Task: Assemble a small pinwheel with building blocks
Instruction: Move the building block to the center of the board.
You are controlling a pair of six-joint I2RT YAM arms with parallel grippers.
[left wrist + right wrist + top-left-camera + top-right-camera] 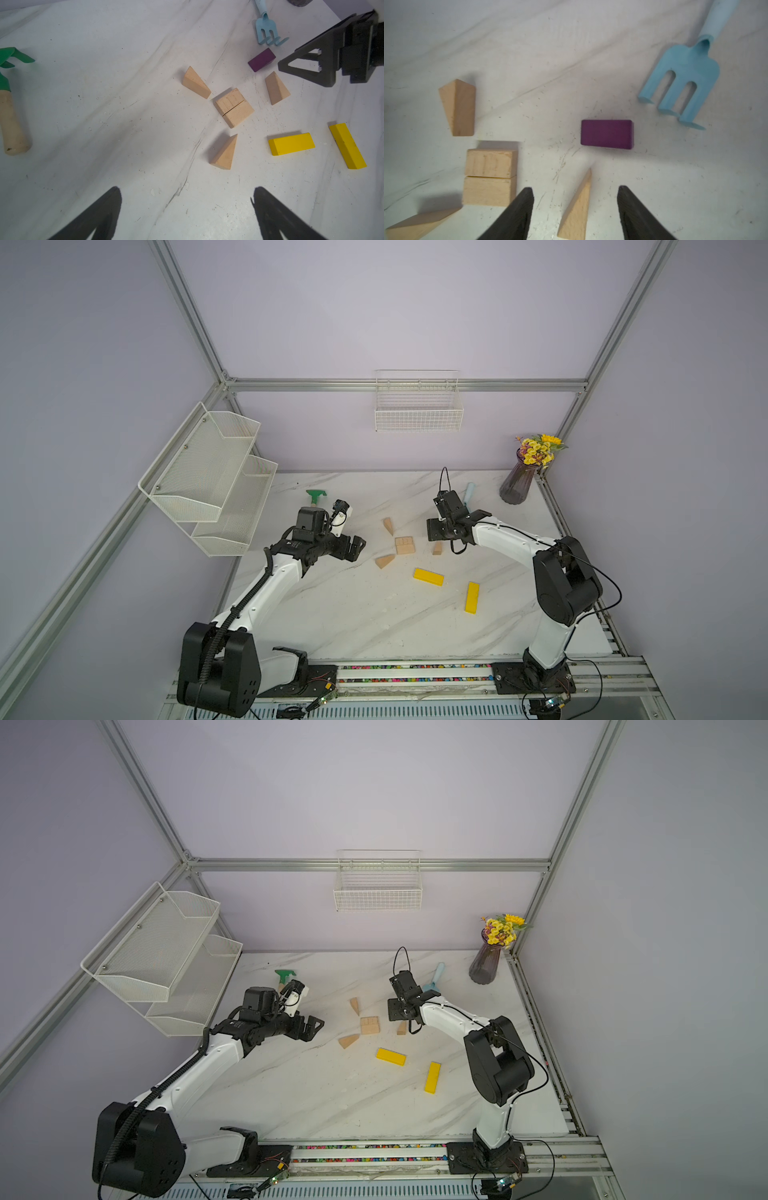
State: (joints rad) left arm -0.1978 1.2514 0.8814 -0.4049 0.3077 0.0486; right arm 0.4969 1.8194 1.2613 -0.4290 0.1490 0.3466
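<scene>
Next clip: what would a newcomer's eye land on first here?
Two bright yellow bars lie apart on the white marble table, beside a loose cluster of pale wood blocks. The right gripper stands open above one wood wedge, a purple block lying just beyond its tips.

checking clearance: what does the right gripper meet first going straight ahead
Likely the purple block beyond the right gripper's open jaws; the wood wedge lies below. The jaws are still above the table.
</scene>
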